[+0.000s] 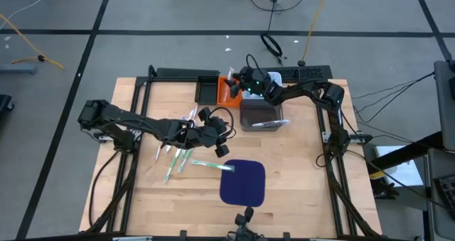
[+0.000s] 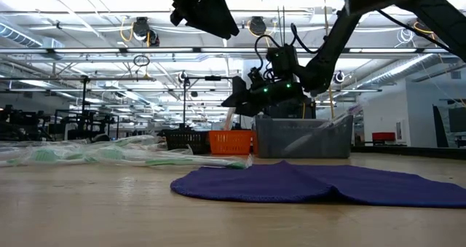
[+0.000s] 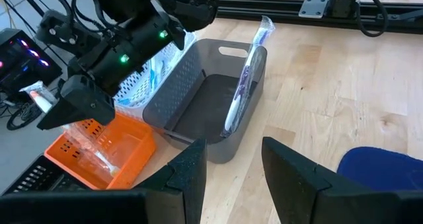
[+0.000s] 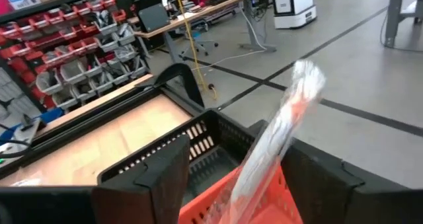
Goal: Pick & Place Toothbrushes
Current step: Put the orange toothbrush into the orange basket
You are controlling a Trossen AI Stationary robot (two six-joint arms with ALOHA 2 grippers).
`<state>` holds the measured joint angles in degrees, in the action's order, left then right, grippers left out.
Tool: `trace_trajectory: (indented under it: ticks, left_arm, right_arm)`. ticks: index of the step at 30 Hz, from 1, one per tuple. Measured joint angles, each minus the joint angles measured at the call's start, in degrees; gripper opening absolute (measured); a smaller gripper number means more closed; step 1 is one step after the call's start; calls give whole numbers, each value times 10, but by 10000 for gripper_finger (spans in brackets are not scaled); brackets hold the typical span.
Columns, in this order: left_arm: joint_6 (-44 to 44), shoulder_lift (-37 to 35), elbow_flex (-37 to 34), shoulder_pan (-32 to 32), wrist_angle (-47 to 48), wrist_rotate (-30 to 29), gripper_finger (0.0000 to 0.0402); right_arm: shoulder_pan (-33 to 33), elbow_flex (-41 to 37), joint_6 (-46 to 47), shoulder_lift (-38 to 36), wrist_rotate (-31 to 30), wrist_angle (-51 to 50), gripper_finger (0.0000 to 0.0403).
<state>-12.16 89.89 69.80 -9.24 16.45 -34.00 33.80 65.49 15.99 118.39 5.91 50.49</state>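
Clear-wrapped toothbrush (image 4: pixel 281 141) between spread fingers of right claw (image 4: pixel 231 178) above orange bin (image 1: pixel 229 92); left claw (image 3: pixel 228 168) open, empty; no legible writing.

No legible text, labels, brand marks, numbers or signs in any of the four views. Checked the gray bin (image 3: pixel 218 112), the orange bin (image 3: pixel 106 151) and the black bin (image 4: pixel 198 145): all plain. The wrappers on the toothbrushes (image 1: pixel 178 156) show no readable print. In the right wrist view, the shelves of red boxes (image 4: pixel 73 45) in the upper left of the frame and the white unit (image 4: pixel 294 2) at the top of the frame carry marks too small to read.
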Motion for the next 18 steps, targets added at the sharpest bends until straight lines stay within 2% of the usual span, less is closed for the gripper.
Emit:
trace_trajectory:
  ticks: [7, 18]
  left_arm:
    - [5, 0, 0, 0, 1, -2, 147]
    - [-5, 0, 0, 2, 10, -6, 147]
  right_arm:
    - [-6, -3, -39, -34, 2, -28, 230]
    - [-17, -3, -101, -91, 0, -146, 232]
